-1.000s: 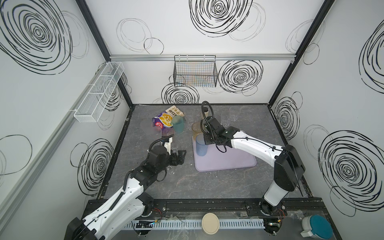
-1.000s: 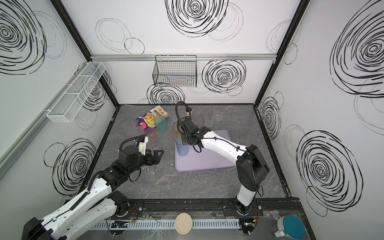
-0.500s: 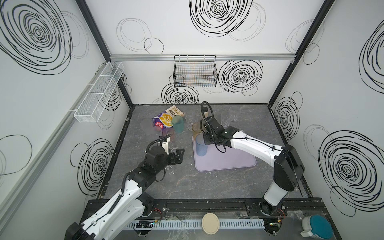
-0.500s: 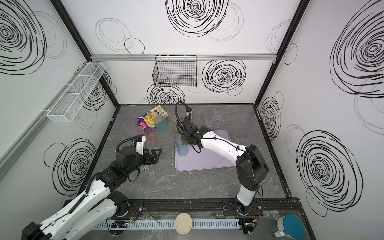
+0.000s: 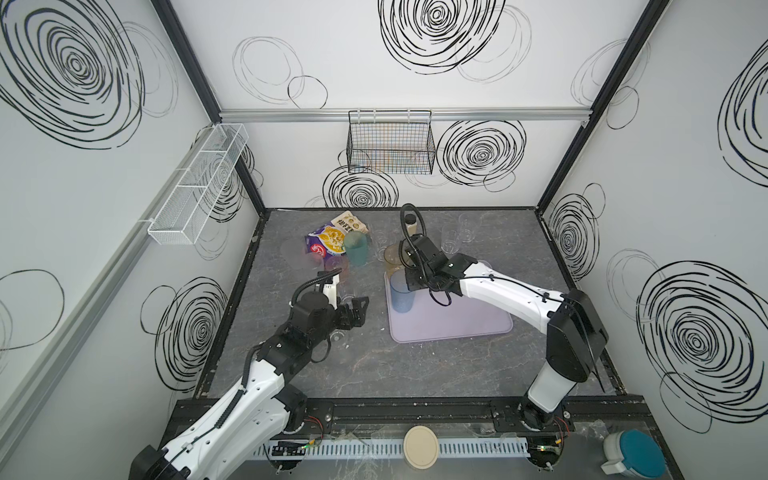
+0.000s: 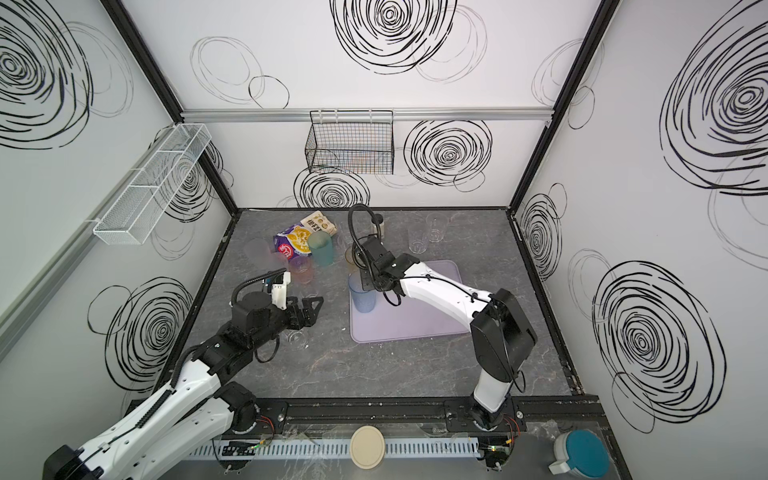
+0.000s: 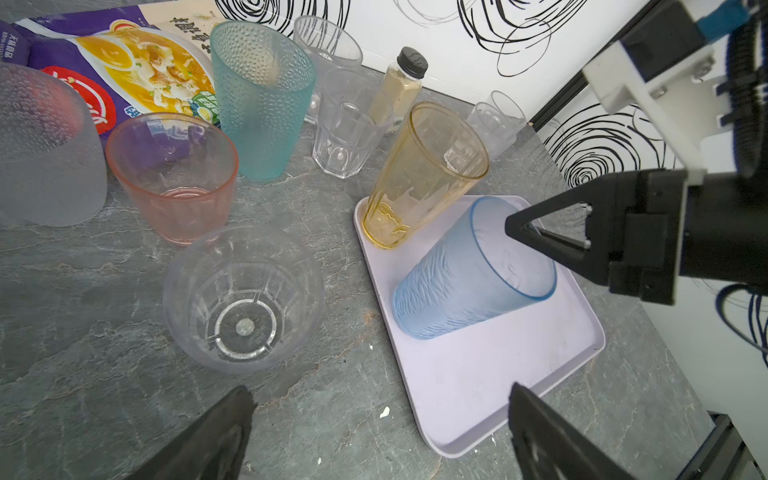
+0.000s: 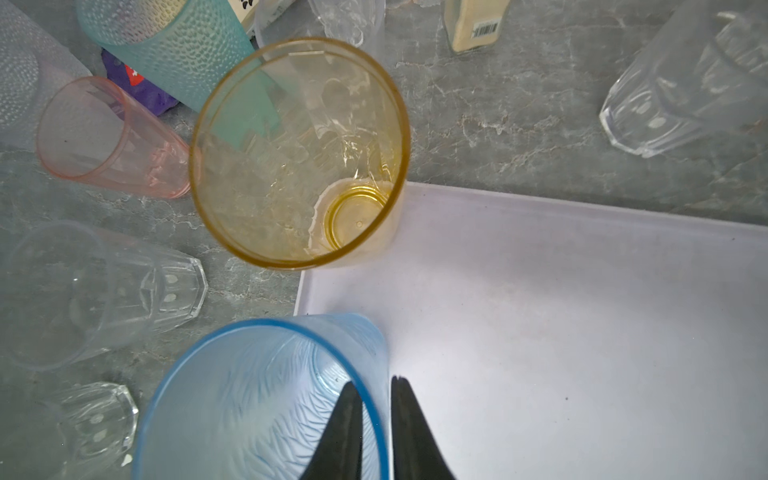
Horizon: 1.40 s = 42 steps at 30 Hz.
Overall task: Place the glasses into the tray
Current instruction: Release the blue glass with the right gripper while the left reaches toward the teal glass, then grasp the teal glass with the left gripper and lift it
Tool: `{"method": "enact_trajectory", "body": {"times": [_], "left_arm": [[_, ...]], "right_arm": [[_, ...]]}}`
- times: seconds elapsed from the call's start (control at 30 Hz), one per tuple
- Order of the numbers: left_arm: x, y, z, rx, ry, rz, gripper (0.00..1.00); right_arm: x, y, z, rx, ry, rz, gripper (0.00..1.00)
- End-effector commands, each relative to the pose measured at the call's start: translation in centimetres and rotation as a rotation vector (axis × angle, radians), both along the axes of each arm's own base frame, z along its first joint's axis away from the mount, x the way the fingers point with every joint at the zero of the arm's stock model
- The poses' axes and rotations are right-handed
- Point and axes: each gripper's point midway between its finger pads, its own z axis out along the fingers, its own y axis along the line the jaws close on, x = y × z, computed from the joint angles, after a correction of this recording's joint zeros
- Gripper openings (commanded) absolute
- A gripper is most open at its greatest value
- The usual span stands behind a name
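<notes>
Right pincer (image 8: 376, 384) first: my two black fingers stand only narrowly apart and straddle the rim of the blue glass (image 8: 249, 395), one finger inside the mouth and one outside. Whether they pinch the wall or merely flank it I cannot tell. Reading both top views as a clock with 12 at the back wall, I meet that rim on roughly its 2 o'clock side, my arm coming in from about 4 o'clock. The blue glass stands mouth up on the tray (image 5: 465, 320), close against the tray's 9 o'clock edge. At 12 o'clock of it, just beside it, the amber glass (image 5: 392, 259) stands on the tray's 10 o'clock corner. My left pincer (image 5: 356, 312) hangs off the tray at about 9 o'clock of the blue glass, apart from it, its fingers spread wide and holding nothing. The left wrist view shows a short clear glass (image 7: 243, 299) on the grey table (image 7: 83, 395) ahead of those fingers, untouched. Farther out, toward 10 and 11 o'clock, stand the pink glass (image 7: 174, 178), the teal glass (image 5: 356, 248) and the frosted glass (image 7: 41, 145), next to the snack bags (image 5: 328, 243). Two clear glasses (image 5: 451, 241) wait at about 1 o'clock near the back wall, and a black-capped bottle (image 7: 401, 91) stands behind the amber glass.
</notes>
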Motion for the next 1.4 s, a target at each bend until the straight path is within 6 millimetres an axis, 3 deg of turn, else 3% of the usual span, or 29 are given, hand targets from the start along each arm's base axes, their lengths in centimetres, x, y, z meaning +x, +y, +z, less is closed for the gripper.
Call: {"method": "enact_trajectory", "body": {"times": [0.0,0.17,0.4,0.6,0.87,1.13,1.37], "left_arm": [[0.5,0.0,0.9,-0.012,-0.042,0.004,0.98],[1.7,0.6,2.6,0.016,-0.063,0.024,0.98],[5.4,1.8,6.3,0.076,-0.095,0.068,0.98],[11.0,2.8,7.2,0.138,-0.044,0.076,0.95],[16.6,5.9,6.1,0.213,0.023,0.103,0.88],[18.8,6.8,2.2,0.291,0.132,0.061,0.79],[20.7,6.5,1.0,0.32,0.153,0.039,0.77]], "right_arm": [[-0.1,0.2,1.0,0.017,-0.008,0.003,0.25],[0.0,0.2,3.3,0.087,-0.012,0.031,0.37],[0.2,-1.7,6.6,0.353,-0.021,0.046,0.42],[0.5,-5.7,5.6,0.384,-0.095,-0.024,0.43],[-0.7,-7.5,3.8,0.331,-0.1,-0.056,0.43],[-1.1,-7.2,2.9,0.354,-0.081,-0.042,0.43],[-1.7,-7.1,1.5,0.358,-0.035,-0.047,0.43]]}}
